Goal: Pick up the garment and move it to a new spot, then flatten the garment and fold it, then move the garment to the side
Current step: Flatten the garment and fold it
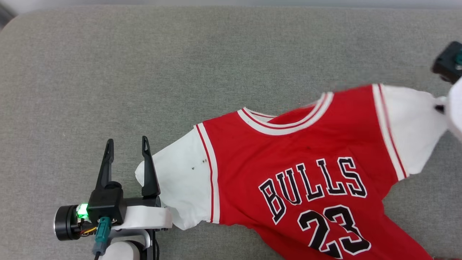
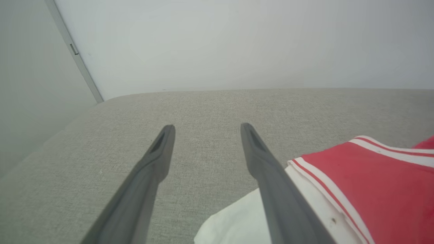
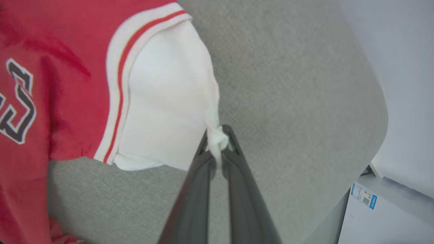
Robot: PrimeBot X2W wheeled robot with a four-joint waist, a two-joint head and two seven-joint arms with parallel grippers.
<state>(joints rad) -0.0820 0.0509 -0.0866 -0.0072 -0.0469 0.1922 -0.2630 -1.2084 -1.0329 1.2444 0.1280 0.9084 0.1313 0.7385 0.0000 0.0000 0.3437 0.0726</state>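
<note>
Here the garment (image 1: 306, 151) lies slantwise, top away.

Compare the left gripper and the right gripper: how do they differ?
The left gripper is open and holds nothing; the right gripper is shut on the garment, pinching a white sleeve's edge. The left one only borders the other sleeve. Both have long dark fingers.

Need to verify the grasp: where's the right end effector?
Right wrist view: the right end effector pinches the garment's white sleeve edge, on the grey cushion's right side.
</note>
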